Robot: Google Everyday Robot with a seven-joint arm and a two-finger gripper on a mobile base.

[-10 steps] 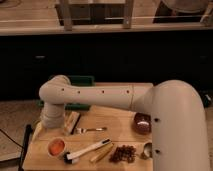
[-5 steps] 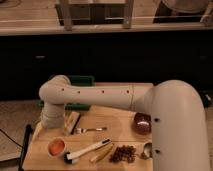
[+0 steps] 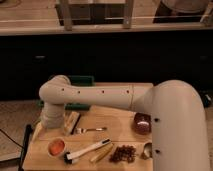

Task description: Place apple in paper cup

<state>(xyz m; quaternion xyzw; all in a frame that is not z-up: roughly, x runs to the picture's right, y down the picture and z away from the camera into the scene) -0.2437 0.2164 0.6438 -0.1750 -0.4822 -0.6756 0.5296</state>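
Observation:
The paper cup (image 3: 56,148) is a short white cup standing at the front left of the wooden table (image 3: 115,117). The apple (image 3: 56,146) shows as an orange-red round inside the cup's rim. My white arm reaches from the right across the table, bends at the left and drops toward the table's left edge. The gripper (image 3: 45,128) is at the lower end of that arm, just above and left of the cup, mostly hidden by the wrist.
A tan block (image 3: 71,122) lies beside the wrist. A fork (image 3: 91,130), a white-handled brush (image 3: 87,150) and a yellow stick (image 3: 101,153) lie mid-table. Dark grapes (image 3: 124,153), a reddish-brown round object (image 3: 142,123) and a green object (image 3: 80,81) are nearby.

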